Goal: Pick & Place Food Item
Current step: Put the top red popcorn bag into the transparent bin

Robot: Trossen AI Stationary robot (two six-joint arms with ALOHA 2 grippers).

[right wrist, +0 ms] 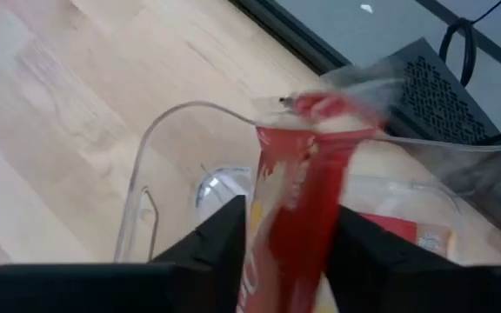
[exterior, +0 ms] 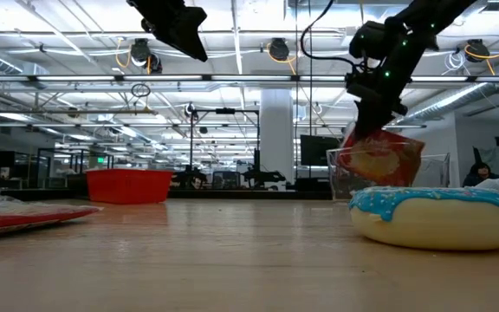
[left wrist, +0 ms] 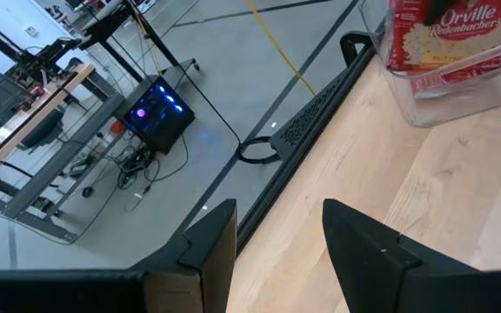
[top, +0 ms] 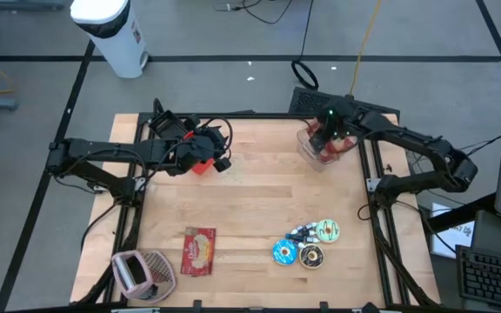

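The right gripper is holding the red packet, jaws pinching it, over the clear bin. Lowering it fully inside before letting go seems wise. The left gripper, jaws apart and empty, is waiting.

A white bin stands on the floor at upper left. On the wooden desk, a pink basket sits lower left, beside a red packet; three round donuts cluster lower right

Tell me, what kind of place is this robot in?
Probably a big robotics lab or workshop. The low view shows a wide hall with ceiling light strips and rows of workbenches. The left wrist view shows a computer glowing blue on the floor beside cables.
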